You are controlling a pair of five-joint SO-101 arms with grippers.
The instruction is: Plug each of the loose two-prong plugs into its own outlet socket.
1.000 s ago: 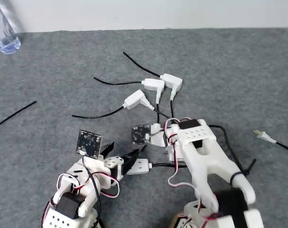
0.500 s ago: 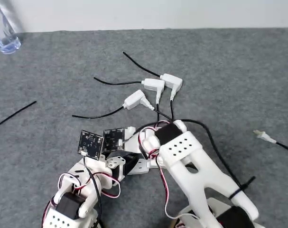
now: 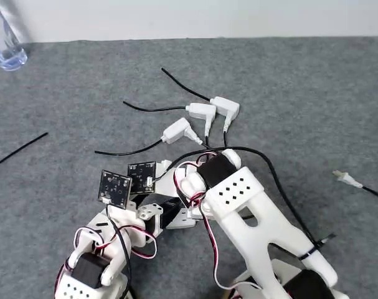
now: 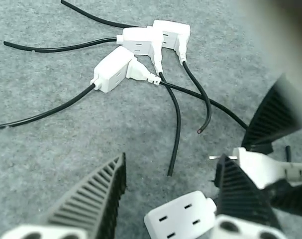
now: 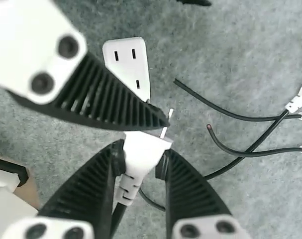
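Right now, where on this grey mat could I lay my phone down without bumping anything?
The mat is barest far right, between the plugged-in sockets and the loose plug, and at left, between the clear bottle and the black cable. Near centre is crowded: left claw, right claw, an empty socket, the held plug.

We log plug (image 5: 141,142) between right gripper (image 5: 140,154) fingers, prongs near socket (image 5: 128,64) lying on table (image 3: 301,81) between left gripper (image 4: 170,164) jaws; three sockets (image 3: 201,115) clustered behind, close together; another plug (image 3: 345,179) far right on table.
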